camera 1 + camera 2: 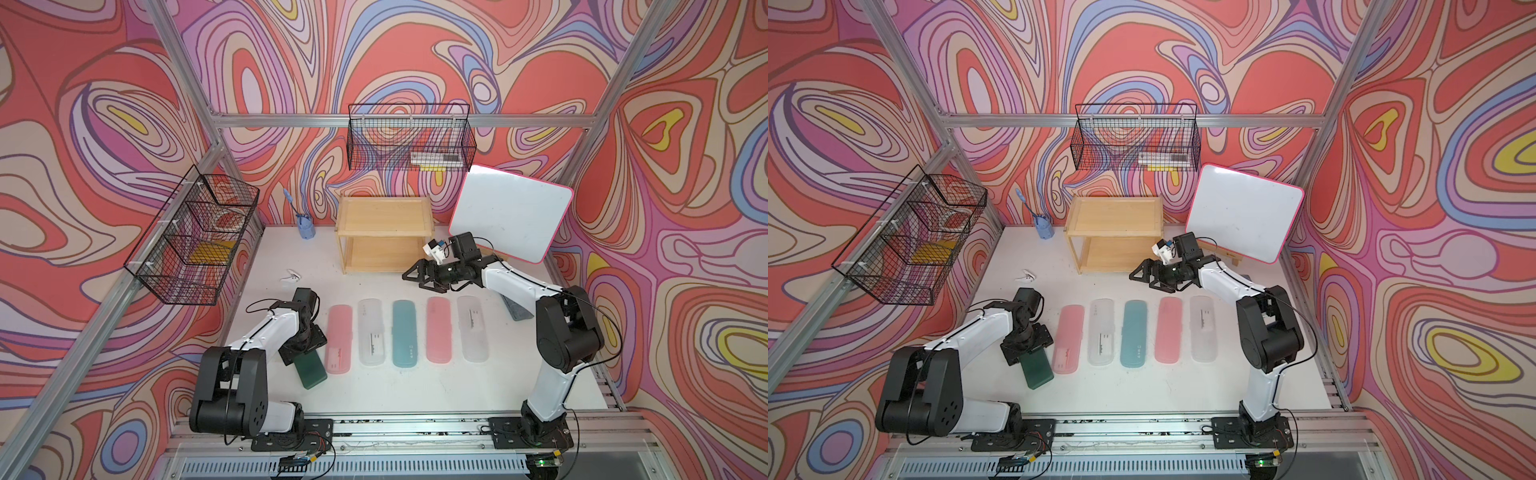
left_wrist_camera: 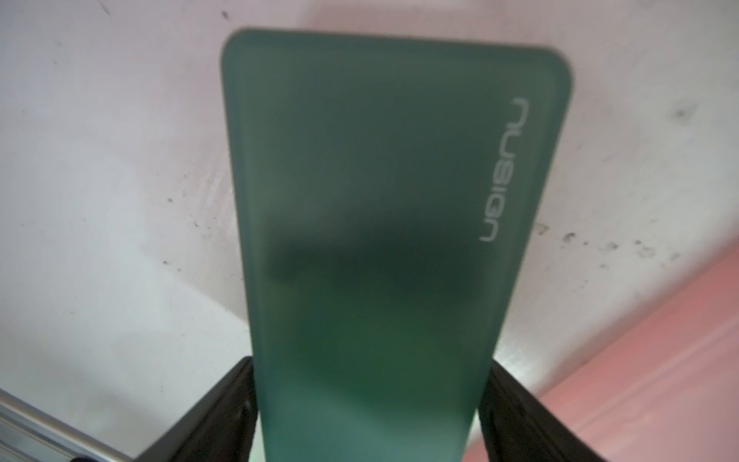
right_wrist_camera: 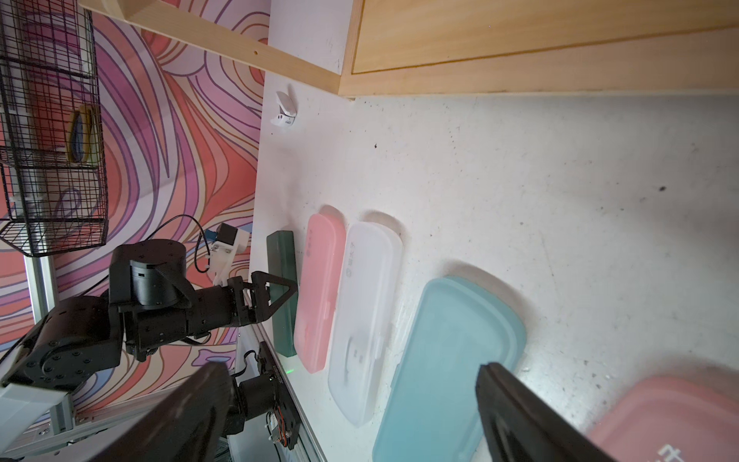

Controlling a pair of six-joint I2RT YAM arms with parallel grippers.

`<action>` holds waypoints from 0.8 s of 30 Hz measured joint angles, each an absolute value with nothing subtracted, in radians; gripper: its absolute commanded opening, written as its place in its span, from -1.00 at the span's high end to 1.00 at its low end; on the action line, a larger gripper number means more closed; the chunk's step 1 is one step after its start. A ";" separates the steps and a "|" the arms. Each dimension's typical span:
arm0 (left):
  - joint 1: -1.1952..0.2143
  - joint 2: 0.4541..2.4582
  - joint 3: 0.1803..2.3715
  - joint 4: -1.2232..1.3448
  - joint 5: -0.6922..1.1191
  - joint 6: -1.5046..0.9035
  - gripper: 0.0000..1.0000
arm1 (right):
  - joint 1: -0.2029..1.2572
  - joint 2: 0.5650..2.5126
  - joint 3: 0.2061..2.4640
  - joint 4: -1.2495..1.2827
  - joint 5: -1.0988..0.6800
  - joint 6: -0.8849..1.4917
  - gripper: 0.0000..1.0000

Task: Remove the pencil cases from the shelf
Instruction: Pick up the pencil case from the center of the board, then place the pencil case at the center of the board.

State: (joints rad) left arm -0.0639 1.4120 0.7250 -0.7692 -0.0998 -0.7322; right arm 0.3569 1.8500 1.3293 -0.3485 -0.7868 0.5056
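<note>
Left gripper [image 2: 372,362] is closing around the dark green pencil case [image 2: 376,160] across its width, at the desk [image 1: 374,395]. Right gripper [image 1: 415,279] stands wide, holding nothing, just before the shelf [image 1: 382,235].

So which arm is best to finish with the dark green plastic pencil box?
Probably the left: its pincer straddles the dark green flat plastic pencil case at the row's end. The right pincer is open near the light wooden shelf, far from it.
</note>
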 measured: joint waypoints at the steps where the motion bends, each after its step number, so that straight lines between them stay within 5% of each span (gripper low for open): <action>1: -0.064 1.413 0.722 -0.768 -0.101 -0.730 -0.23 | 0.355 1.850 1.329 -0.349 -0.787 0.504 -0.96; 9: -0.064 1.420 0.730 -0.772 -0.116 -0.723 -0.14 | 0.346 1.887 1.330 -0.364 -0.787 0.491 -0.97; 16: -0.064 1.429 0.850 -0.825 -0.147 -0.606 -0.27 | 0.341 1.888 1.330 -0.371 -0.794 0.488 -0.96; 19: -0.064 1.429 0.920 -0.839 -0.172 -0.535 -0.49 | 0.336 1.888 1.330 -0.372 -0.800 0.487 -0.97; 24: -0.064 1.435 0.956 -0.846 -0.194 -0.421 -0.49 | 0.332 1.887 1.330 -0.372 -0.802 0.487 -0.96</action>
